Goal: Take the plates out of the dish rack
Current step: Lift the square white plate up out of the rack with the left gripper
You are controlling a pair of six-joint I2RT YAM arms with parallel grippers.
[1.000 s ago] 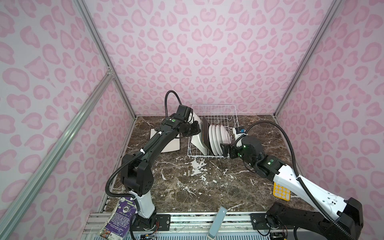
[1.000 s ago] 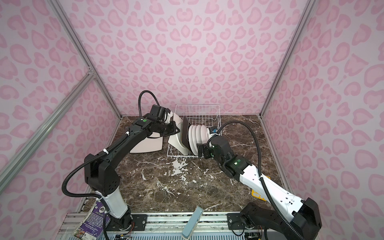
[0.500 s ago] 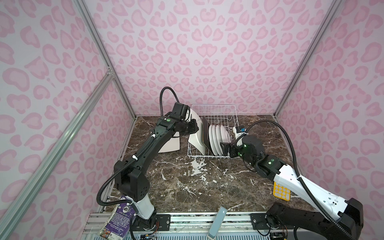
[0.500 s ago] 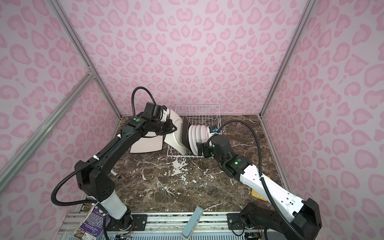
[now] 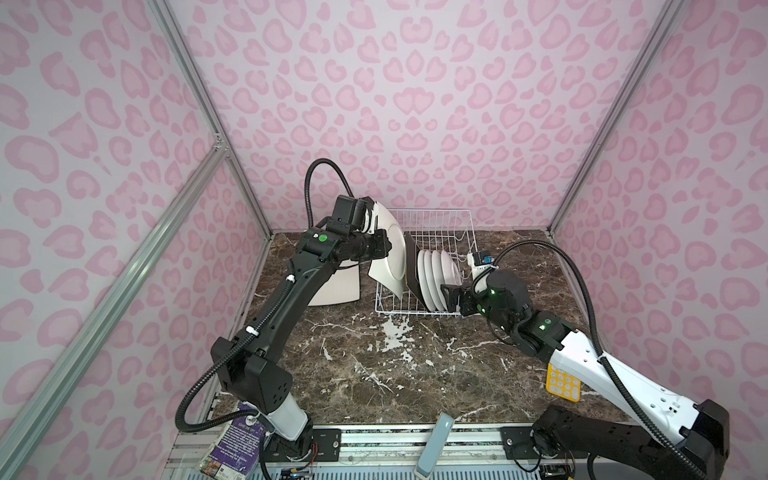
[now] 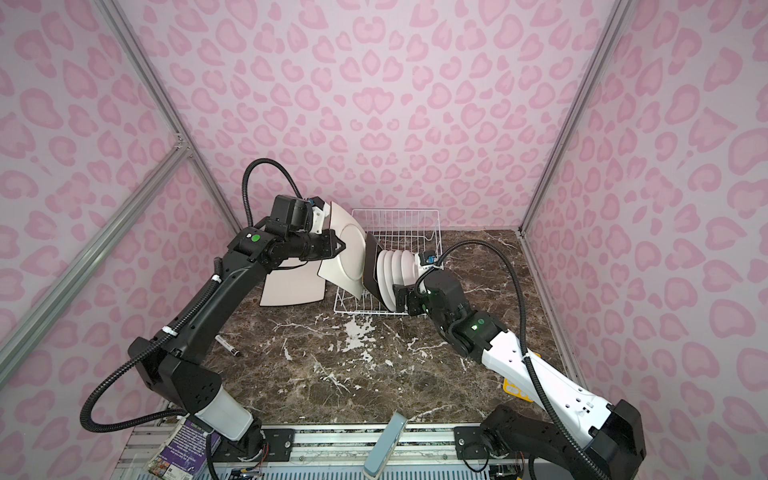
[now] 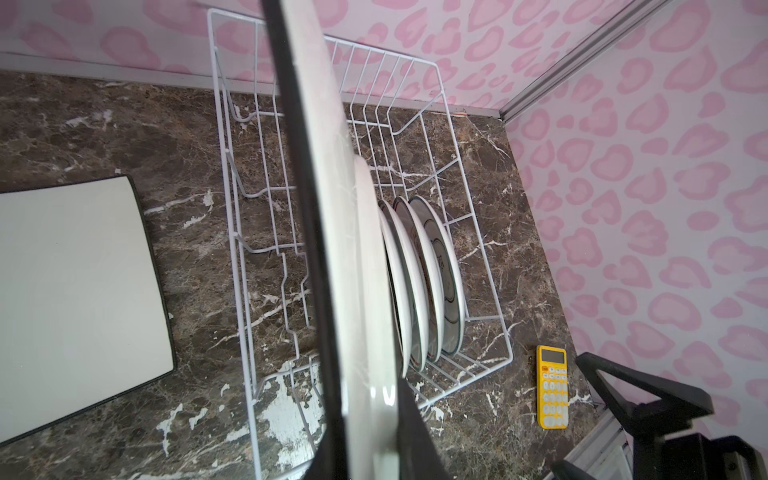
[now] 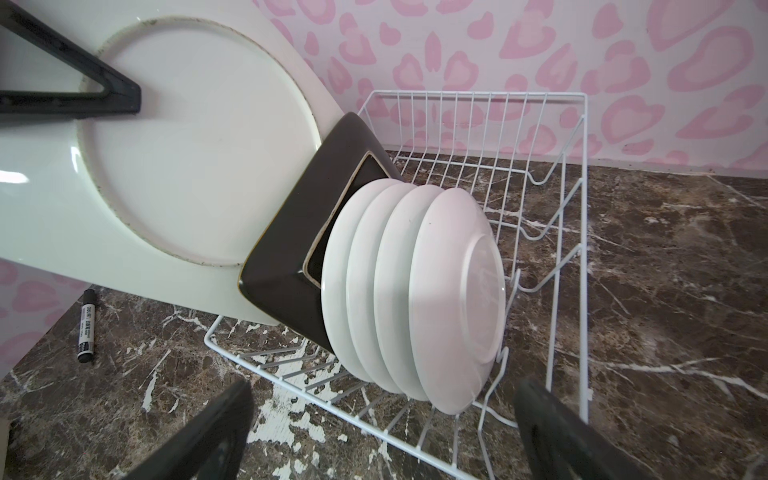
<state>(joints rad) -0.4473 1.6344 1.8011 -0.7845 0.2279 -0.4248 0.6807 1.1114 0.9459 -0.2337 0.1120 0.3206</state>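
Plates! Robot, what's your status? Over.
Left gripper shut on cream plate, tilted at rack edge. Right gripper open, by round plates. Dark plate close beside the cream one.

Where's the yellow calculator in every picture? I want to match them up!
Top view: the yellow calculator lies on the right side, tucked against the white part of the right arm.
Top view: only a yellow sliver peeks from behind that arm.
Left wrist: in full view, just beyond a corner of the dish rack.
Right wrist: not in it.
Shared landmark: the white dish rack.
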